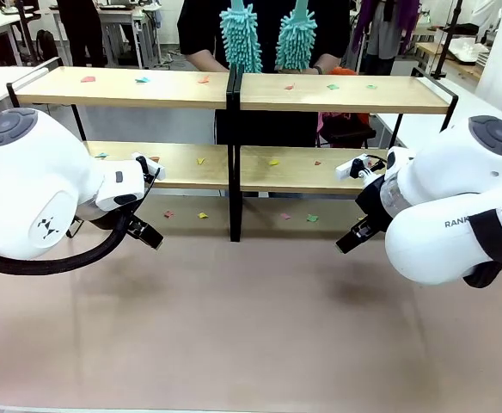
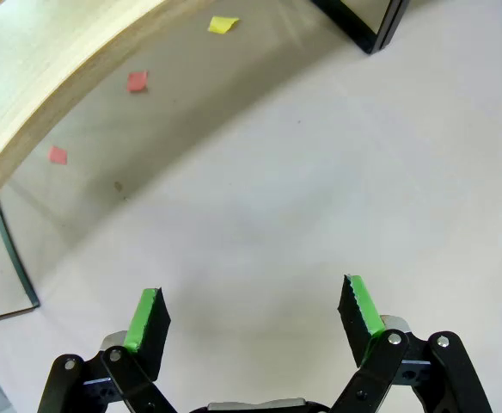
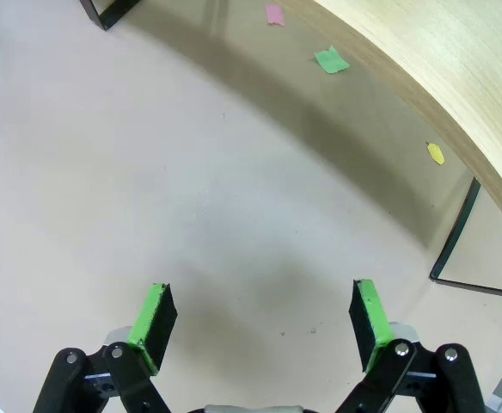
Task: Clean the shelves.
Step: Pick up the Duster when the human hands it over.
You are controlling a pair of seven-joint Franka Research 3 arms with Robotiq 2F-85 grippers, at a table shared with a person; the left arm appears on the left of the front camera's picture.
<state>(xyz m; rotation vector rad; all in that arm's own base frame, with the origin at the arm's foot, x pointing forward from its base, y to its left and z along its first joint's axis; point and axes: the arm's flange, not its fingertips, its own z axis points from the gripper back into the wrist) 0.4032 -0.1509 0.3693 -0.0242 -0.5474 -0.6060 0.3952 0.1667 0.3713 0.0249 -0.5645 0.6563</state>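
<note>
The shelves (image 1: pixel 234 90) stand across the far half of the table: light wooden boards on a black frame, with small coloured paper scraps (image 1: pixel 143 79) on both tiers and on the tabletop beneath. My left gripper (image 1: pixel 145 233) hovers in front of the lower left board; in the left wrist view this gripper (image 2: pixel 253 317) is open over bare tabletop, with the board's edge (image 2: pixel 36 77) above it. My right gripper (image 1: pixel 348 242) mirrors it by the lower right board, and it (image 3: pixel 260 317) is open and holds nothing below the board (image 3: pixel 440 69).
A person behind the rack holds two teal fluffy dusters (image 1: pixel 241 36) above the top boards. Scraps lie under the rack: yellow (image 2: pixel 223 24), red (image 2: pixel 137 81), green (image 3: pixel 331 60), pink (image 3: pixel 274 13). The black centre post (image 1: pixel 235 206) stands between the arms. The near tabletop (image 1: pixel 251 335) is bare.
</note>
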